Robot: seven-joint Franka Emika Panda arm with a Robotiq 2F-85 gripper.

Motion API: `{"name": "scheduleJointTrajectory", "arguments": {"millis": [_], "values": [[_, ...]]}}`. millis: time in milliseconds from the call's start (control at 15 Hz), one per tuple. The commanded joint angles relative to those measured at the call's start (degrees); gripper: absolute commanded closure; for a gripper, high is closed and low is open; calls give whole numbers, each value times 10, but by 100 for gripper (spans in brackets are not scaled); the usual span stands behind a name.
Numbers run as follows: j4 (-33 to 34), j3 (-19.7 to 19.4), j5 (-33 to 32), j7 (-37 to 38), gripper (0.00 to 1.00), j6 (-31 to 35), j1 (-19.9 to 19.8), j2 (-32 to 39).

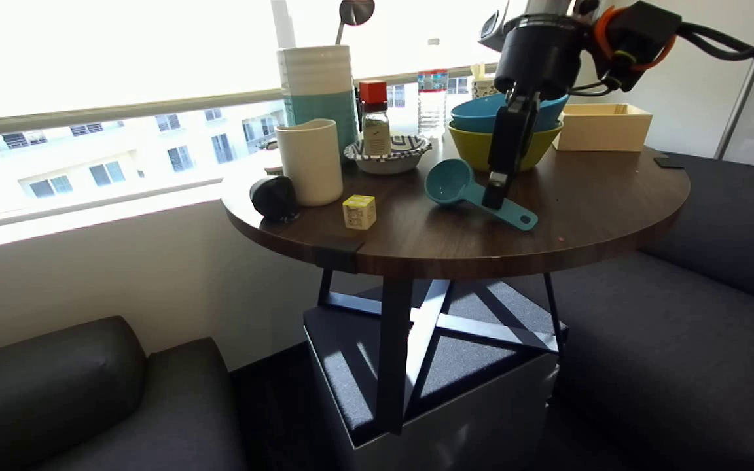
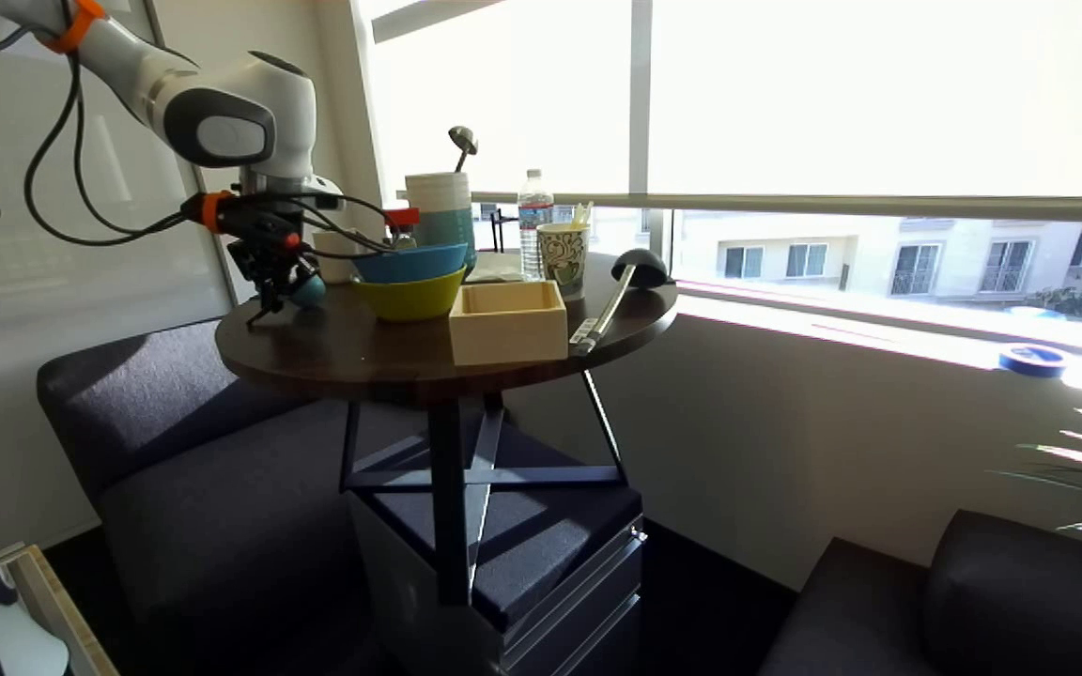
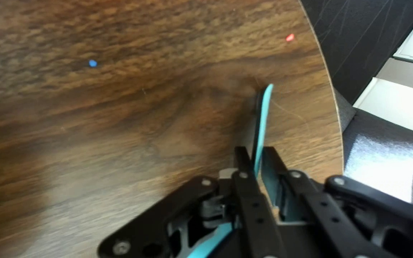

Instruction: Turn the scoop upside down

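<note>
The teal scoop [image 1: 449, 181] is near the front edge of the round table in an exterior view. It stands tipped on its side, its cup opening facing that camera and its handle slanting down to the right. My gripper [image 1: 496, 195] points down with its fingers on either side of the handle. In the wrist view the handle [image 3: 264, 118] shows edge-on between the fingertips [image 3: 255, 149], which are closing on it. Part of the cup shows at the lower left there. In an exterior view the cup [image 2: 309, 292] shows beside the gripper [image 2: 269, 302]. Whether the scoop touches the table is unclear.
A blue bowl [image 1: 475, 112] sits in a yellow-green bowl [image 1: 472, 147] just behind the scoop. A wooden box [image 1: 603, 131], white cup [image 1: 311, 163], yellow cube [image 1: 359, 212], patterned bowl [image 1: 393, 163] and spice bottle [image 1: 377, 127] stand around. The table edge [image 1: 455, 265] is close in front.
</note>
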Motion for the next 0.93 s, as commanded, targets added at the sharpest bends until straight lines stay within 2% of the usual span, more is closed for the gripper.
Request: {"name": "scheduleJointTrajectory", "arguments": {"millis": [0,333,533,667,867], "values": [[0,6,-14,20,100,9,0,-7],[-3,19,-43,53,98,33,0,-30],[-13,43,-125,112,98,84,-2,-54],[-20,67,-195,183,98,112,-9,-72],[-21,97,-300,282,98,116,-27,-85]]}}
